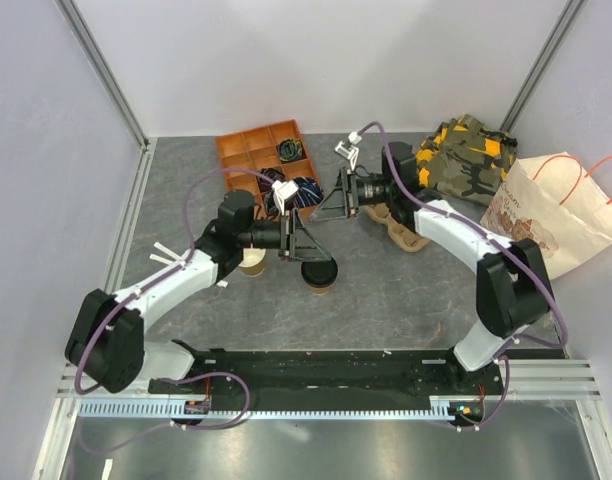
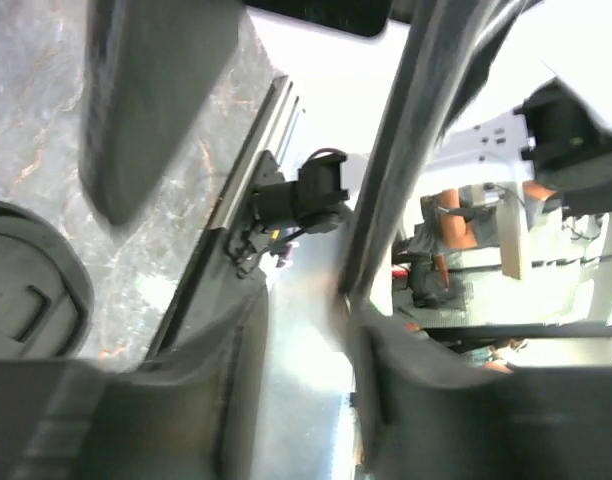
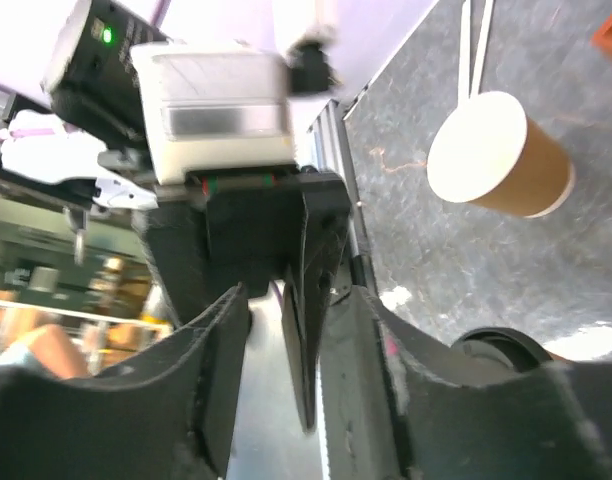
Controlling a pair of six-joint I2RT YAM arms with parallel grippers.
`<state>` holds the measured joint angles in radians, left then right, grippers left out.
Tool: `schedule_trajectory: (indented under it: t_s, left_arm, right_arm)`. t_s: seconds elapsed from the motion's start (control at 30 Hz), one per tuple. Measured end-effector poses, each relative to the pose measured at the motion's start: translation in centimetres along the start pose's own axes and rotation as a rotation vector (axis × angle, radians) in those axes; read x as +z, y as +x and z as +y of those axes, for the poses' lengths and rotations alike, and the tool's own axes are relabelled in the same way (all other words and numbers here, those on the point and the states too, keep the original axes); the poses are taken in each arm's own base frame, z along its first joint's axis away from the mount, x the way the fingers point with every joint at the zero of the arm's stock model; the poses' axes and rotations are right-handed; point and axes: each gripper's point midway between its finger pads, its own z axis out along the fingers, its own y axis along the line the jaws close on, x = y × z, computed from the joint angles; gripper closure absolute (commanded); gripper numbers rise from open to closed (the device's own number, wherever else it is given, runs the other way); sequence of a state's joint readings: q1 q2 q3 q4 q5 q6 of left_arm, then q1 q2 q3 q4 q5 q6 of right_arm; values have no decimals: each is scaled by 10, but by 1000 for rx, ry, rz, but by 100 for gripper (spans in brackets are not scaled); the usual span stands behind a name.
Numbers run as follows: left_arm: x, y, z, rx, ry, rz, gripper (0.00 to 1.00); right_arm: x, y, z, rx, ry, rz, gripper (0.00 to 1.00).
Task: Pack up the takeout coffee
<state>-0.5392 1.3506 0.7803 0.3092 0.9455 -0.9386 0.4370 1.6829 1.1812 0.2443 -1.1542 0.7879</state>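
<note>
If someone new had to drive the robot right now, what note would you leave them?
Left gripper: open, empty, high above the takeout coffee.
Right gripper: open, empty, facing the left one.
Coffee: lid on, upright on the table, unheld.
Cup carrier: partly under the right arm, no cup seen in it.
Done: nothing packed.
To do: grasp the coffee and, probably, seat it in a carrier pocket.

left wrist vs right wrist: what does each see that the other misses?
Only left wrist: a black clamp-like fitting by the table's edge rail. Only right wrist: the lidless tan cup and the left arm's white wrist unit, facing the camera. Both: the grey table and the takeout coffee's black lid, partly visible in each.
</note>
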Motion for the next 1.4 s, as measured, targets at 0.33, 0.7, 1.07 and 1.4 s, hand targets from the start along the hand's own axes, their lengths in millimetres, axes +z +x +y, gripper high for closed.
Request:
schedule_trajectory:
  t_s: [0.33, 0.7, 1.07, 1.4]
  left_arm:
    - [-55, -1, 2, 614, -330, -3, 28]
    - [-69, 75, 63, 811, -622, 278, 0]
    - [-59, 108, 39, 1890, -162, 529, 5]
    - [-15, 145, 103, 2341, 60, 1127, 5]
  right_arm:
    - [-63, 20, -20, -30, 212, -63, 25]
    - [-101, 38, -78, 12, 549, -106, 2]
    - [-126, 32, -91, -10, 641, -139, 2]
    - [-142, 28, -112, 69, 646, -157, 2]
